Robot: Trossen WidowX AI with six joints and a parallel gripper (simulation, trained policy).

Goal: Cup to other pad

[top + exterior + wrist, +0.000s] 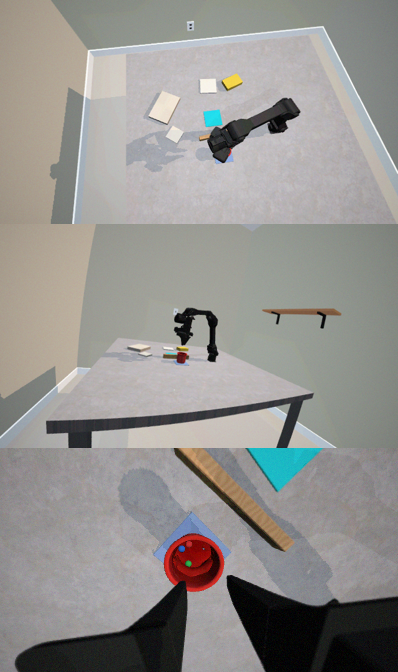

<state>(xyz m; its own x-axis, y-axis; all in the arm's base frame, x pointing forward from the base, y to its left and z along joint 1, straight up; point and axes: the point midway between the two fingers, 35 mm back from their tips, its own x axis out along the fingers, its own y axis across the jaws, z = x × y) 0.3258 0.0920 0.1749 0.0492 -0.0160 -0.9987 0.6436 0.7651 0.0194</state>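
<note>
A red cup [230, 152] [181, 358] [194, 568] stands upright on the blue pad [229, 159] [186, 364] [189, 523]. In the wrist view, a blue marble [181, 548], a green marble [188, 563] and a red marble [189, 544] are inside it. The cyan pad [212, 118] [170, 353] [282, 465] lies beyond a wooden bar and bears nothing. My gripper [184, 344] [206, 583] points down, partly open and empty, above the cup's level. Its fingertips overlap the near rim in the wrist view without holding it. The arm hides most of the cup in the top view.
The wooden bar [204, 137] [170, 356] [240, 503] lies between the two pads. A large beige block [164, 107] [138, 348] and a small pale block [175, 134] [145, 354] lie to the left. A white block [208, 86] and a yellow block [232, 82] [182, 348] lie past the cyan pad.
</note>
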